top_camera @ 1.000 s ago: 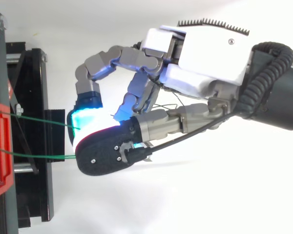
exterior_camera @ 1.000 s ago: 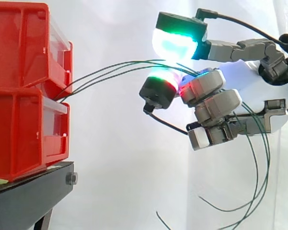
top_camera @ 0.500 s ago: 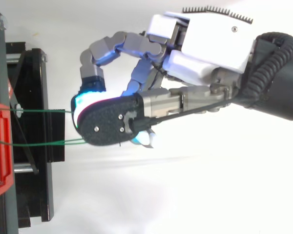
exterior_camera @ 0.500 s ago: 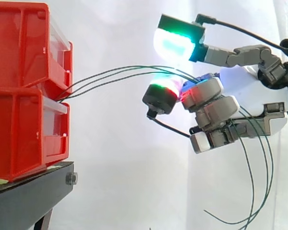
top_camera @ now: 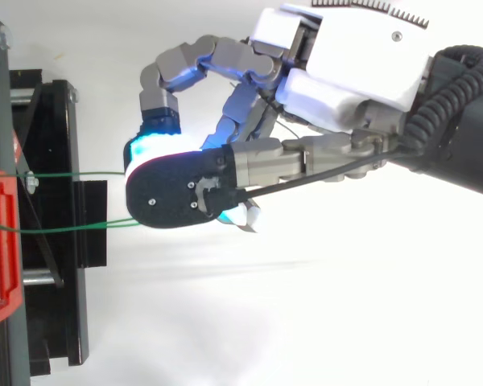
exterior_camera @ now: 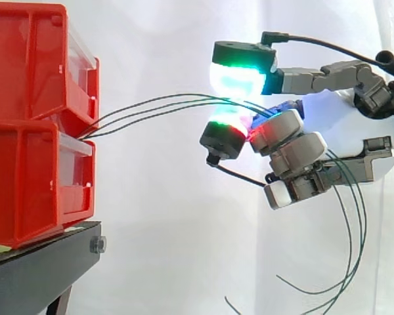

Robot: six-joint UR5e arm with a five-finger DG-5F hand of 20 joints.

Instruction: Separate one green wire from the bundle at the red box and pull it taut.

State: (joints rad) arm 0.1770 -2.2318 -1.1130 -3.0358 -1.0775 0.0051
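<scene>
Now the robot hand (exterior_camera: 338,125) pinches the green wires (top_camera: 72,174) between two glowing pads (exterior_camera: 236,79); the wires arc gently from the red bins (exterior_camera: 33,131).

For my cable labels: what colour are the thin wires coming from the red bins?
Dark green wires, clearest in the side view.

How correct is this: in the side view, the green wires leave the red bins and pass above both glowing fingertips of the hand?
One detail is wrong. The side view shows the green wires leaving the red bins and passing between the two glowing fingertips of the hand, not above both.
</scene>
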